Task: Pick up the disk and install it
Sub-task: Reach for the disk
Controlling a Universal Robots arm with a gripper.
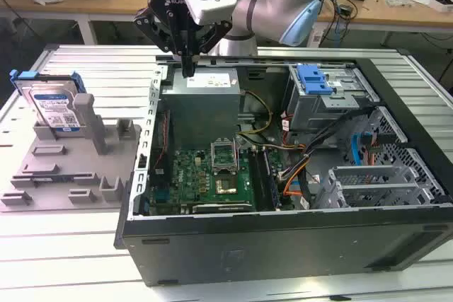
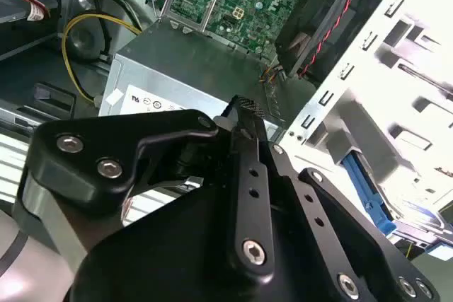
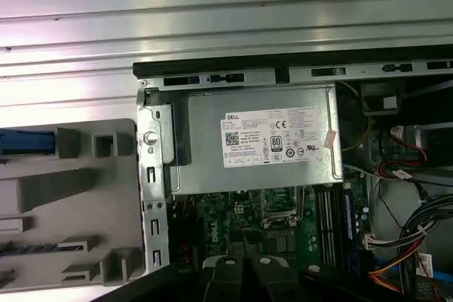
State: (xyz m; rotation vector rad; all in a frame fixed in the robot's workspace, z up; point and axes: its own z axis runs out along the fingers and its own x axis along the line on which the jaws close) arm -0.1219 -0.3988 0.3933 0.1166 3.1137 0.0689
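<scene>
Ribbed white metal bench (image 1: 71,259) carries an open black computer case (image 1: 283,245) and a grey plastic fixture (image 1: 71,175). Silver rectangular disk (image 1: 53,107) stands on edge, leaning, in the fixture at the exterior view's left; it has a white-and-blue label and a blue plastic bracket along its edges. Black gripper (image 1: 188,70) hovers over the grey metal power-supply box (image 1: 205,104), well apart from the disk. Jaws pressed together, empty.

a: even, bright overhead light in the exterior view. the ribbed table (image 1: 71,259) shines pale, and the open computer case (image 1: 283,245) holds soft shade inside.
b: in the second wrist view the slotted case wall (image 2: 396,68) is blown out white by glare.
a: the first wrist view has bright streaks on the table ribs, and the motherboard (image 3: 283,218) sits dim.
b: the black gripper (image 2: 244,104) is dark, with little detail.
</scene>
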